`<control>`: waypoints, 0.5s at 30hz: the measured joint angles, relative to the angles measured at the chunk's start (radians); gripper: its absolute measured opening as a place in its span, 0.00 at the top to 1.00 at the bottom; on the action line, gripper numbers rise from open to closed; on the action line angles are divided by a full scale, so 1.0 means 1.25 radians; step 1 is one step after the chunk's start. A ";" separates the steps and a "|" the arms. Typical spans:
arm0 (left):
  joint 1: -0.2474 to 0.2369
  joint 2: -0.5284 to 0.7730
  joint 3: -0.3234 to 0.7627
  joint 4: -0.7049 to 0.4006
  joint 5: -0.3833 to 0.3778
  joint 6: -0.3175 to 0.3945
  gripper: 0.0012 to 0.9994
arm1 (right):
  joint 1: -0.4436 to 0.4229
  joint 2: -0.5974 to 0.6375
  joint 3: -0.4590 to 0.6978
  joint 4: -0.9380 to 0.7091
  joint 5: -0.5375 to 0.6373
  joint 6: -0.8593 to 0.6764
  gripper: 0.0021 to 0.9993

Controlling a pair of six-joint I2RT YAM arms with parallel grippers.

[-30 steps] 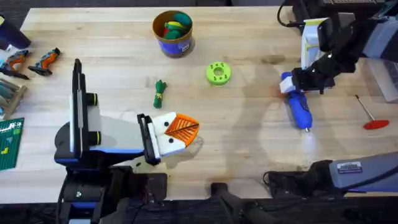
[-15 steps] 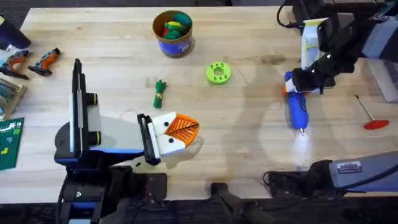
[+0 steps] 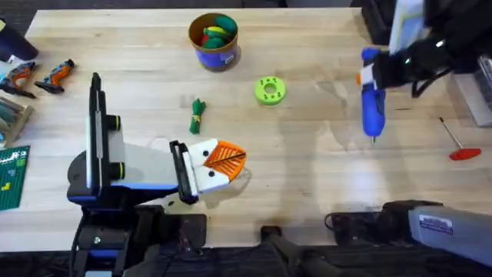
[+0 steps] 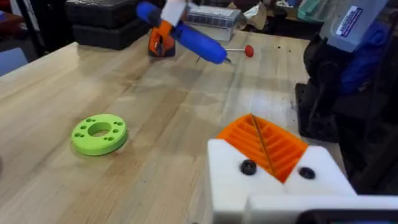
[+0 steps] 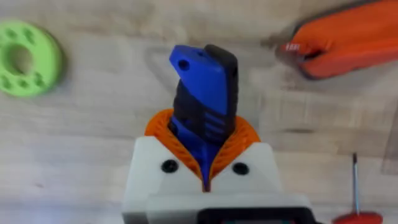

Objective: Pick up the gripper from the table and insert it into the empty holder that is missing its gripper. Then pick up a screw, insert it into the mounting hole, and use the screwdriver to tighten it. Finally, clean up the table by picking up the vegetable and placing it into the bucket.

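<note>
My right gripper (image 3: 367, 77) is shut on the blue screwdriver (image 3: 372, 108) and holds it above the table at the far right, tilted, its metal tip pointing down. In the right wrist view the screwdriver (image 5: 202, 93) sits clamped between the orange pads (image 5: 163, 127). My left gripper (image 3: 231, 159) rests low at front centre, shut, its white finger brackets (image 4: 261, 186) carrying orange ribbed pads (image 4: 273, 146) and two black screw heads. The dark-green vegetable (image 3: 197, 115) lies just beyond it. The blue bucket (image 3: 214, 52) stands at the back centre. A loose screw is out of view.
A lime-green disc (image 3: 269, 90) lies between bucket and screwdriver. A thin rod with a red handle (image 3: 460, 146) lies near the right edge. Small orange-and-black tools (image 3: 38, 75) and a green board (image 3: 11, 177) sit at the left edge. An orange object (image 5: 348, 37) lies beyond the screwdriver.
My right gripper has lifted the blue screwdriver off the table and carried it toward the far side. The left arm has stayed still.
</note>
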 joint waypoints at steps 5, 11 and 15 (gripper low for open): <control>0.000 0.000 0.000 0.000 0.000 0.000 0.99 | 0.043 -0.064 0.059 0.068 0.000 0.042 0.98; 0.000 0.000 0.000 0.000 0.000 0.000 0.99 | 0.107 -0.131 0.122 0.236 -0.032 0.090 0.98; 0.000 0.000 0.000 0.000 0.000 0.000 0.99 | 0.185 -0.183 0.125 0.417 -0.136 0.128 0.98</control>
